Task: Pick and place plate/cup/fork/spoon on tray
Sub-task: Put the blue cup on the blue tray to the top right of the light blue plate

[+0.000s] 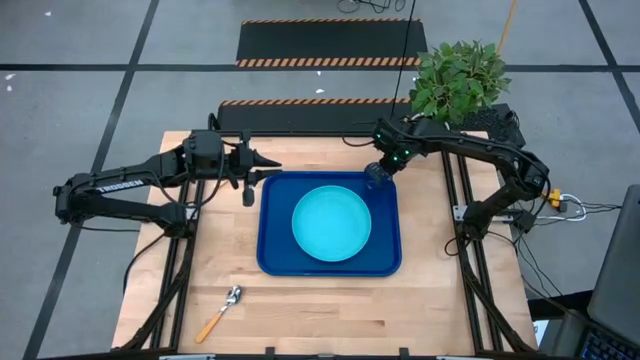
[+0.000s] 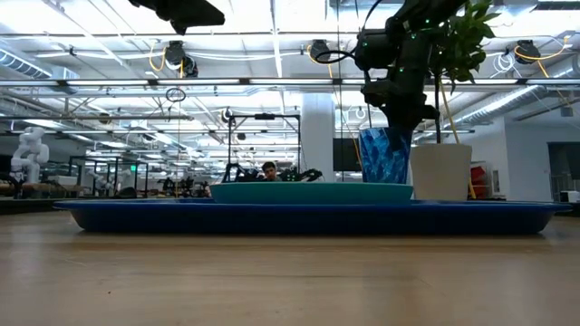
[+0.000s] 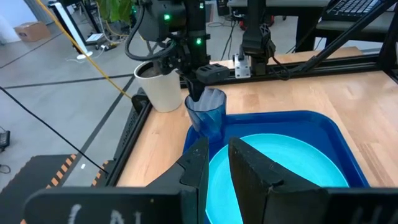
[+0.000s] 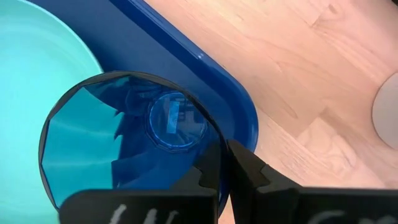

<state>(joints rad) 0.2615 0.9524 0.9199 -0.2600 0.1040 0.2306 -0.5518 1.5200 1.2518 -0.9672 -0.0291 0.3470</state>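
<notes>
Nearest the overhead camera's lower edge, the spoon (image 1: 222,311) lies on the table (image 1: 430,300), well apart from the tray (image 1: 275,258), which carries the plate (image 1: 331,223) at its centre. Right gripper (image 1: 381,170), fingers clamped on the rim of the upright cup (image 3: 206,116), holds it over the tray's far right corner, beside the white plant pot (image 3: 159,86). Left gripper (image 1: 274,164), fingers nearly together and empty, hovers above the tray's far left corner.

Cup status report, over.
Right pincer shut on cup rim, cup at tray's far right corner. Left pincer waits near tray's far left corner. Plate on tray. Spoon on table.
</notes>
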